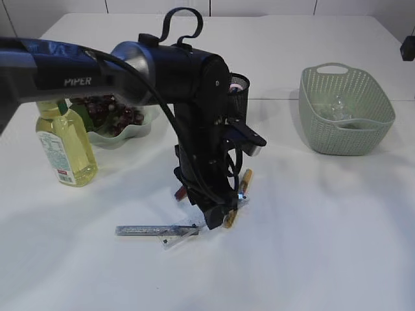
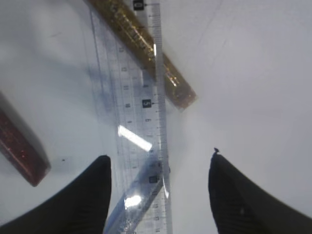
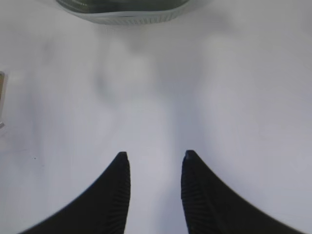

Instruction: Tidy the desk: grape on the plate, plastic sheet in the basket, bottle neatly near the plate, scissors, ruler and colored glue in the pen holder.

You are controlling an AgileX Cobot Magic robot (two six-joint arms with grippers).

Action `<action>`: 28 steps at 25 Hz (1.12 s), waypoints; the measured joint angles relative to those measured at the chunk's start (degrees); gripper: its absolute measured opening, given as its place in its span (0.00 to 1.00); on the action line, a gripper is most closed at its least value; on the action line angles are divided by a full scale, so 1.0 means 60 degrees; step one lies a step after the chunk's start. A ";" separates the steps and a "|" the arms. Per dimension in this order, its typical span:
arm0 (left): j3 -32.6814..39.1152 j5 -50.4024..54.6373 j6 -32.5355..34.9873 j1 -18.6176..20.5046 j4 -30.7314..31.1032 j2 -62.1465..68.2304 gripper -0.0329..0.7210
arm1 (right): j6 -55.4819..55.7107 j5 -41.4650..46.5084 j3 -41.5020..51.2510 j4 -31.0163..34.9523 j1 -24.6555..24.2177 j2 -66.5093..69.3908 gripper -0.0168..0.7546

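Item: clear ruler, flat on the table, crossing the gold glue stick. My left gripper hangs over it, jaws wide, empty. I should straddle its narrow width squarely before closing

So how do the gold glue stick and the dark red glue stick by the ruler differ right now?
In the left wrist view, the gold glue stick lies partly under the clear ruler, while the dark red glue stick lies apart from the ruler, on bare table. The gold one sits ahead of the open left gripper; the red one is off to the side, beyond one finger. Both lie flat, slanting the same way, and glitter.
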 joint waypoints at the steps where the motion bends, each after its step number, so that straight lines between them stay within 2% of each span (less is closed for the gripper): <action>1: 0.0000 -0.0025 0.0000 0.0000 0.0000 0.0079 0.66 | 0.0000 0.0000 0.0000 0.0000 0.0000 0.0000 0.41; 17: 0.0000 -0.0839 0.0000 0.0000 0.0282 0.0464 0.66 | -0.0068 0.0000 -0.0049 0.0000 0.0000 0.0000 0.41; 28: 0.0000 -0.0790 0.0000 0.0000 0.0305 0.0629 0.66 | -0.0105 -0.0016 -0.0049 0.0000 0.0000 0.0000 0.41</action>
